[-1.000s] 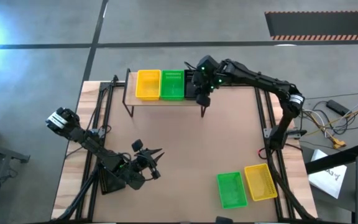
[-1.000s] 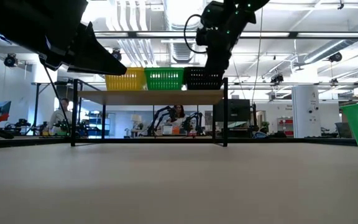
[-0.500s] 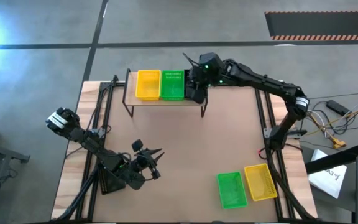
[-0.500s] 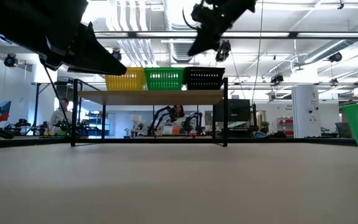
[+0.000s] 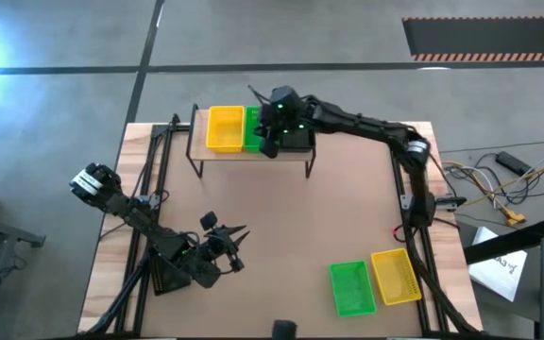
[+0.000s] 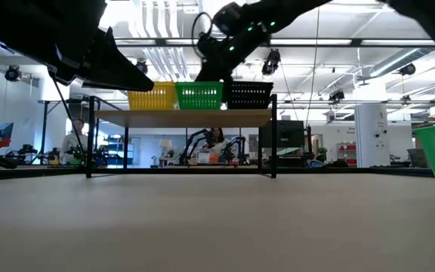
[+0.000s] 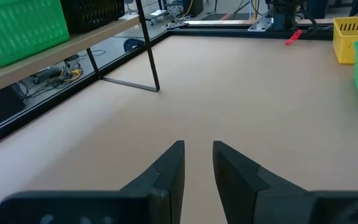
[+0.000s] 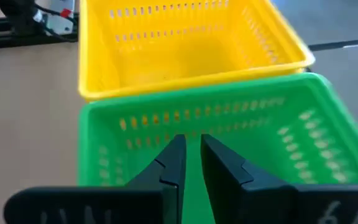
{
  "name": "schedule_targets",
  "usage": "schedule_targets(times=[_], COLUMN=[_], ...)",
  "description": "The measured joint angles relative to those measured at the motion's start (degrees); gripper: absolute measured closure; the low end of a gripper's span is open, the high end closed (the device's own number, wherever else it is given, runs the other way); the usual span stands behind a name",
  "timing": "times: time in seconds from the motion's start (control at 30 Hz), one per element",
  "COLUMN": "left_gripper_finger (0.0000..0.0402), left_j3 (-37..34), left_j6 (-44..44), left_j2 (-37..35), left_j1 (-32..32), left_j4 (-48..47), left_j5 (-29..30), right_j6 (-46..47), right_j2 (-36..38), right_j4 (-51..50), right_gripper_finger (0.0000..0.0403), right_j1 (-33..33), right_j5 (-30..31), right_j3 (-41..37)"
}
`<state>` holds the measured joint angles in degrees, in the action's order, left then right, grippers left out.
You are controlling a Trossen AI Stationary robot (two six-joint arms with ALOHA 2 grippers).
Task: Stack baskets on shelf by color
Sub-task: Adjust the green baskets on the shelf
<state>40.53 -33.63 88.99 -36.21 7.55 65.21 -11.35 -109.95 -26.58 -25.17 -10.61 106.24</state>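
The shelf (image 5: 249, 151) at the back of the counter (image 5: 281, 227) carried three baskets side by side: a yellow basket (image 5: 225, 127), a green basket (image 5: 251, 132) in the middle and a black basket (image 5: 297, 140) at the right end; whether each was a single one or a stack couldn't be told from above. In the right wrist view the yellow and green ones looked empty inside. Two more sat near the front right corner of the counter, a loose green basket (image 5: 352, 288) and a loose yellow basket (image 5: 396, 277), touching, both w/ nothing in them. Compared w/ a second ago, the right arm had swung from over the black basket to over the green one. The right end effector (image 5: 270, 132) hung just above the green basket, its fingers (image 8: 173, 163) nearly pressed together w/ a thin gap, pinching nothing. The left end effector (image 5: 234, 247) sat unmoved near the front left of the counter, well apart from every basket, fingers (image 7: 169, 171) slightly spread and holding nothing.
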Motion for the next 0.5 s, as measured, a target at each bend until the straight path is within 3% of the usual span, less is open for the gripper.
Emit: schedule_targets(times=[0.27,0.5], left_gripper_finger=[0.0334,0.0334], left_j3=[0.0,0.0], left_j6=[-0.1,-0.2], left_j2=[0.0,0.0], left_j1=[0.0,0.0], left_j4=[0.0,0.0], left_j5=[0.0,0.0], right_j6=[1.7,-0.8], right_j2=[-9.8,-10.1], right_j4=[-3.3,-5.3], right_gripper_finger=[0.036,0.036], right_j1=[0.2,1.2], right_j5=[0.0,0.0], right_j3=[12.7,15.3])
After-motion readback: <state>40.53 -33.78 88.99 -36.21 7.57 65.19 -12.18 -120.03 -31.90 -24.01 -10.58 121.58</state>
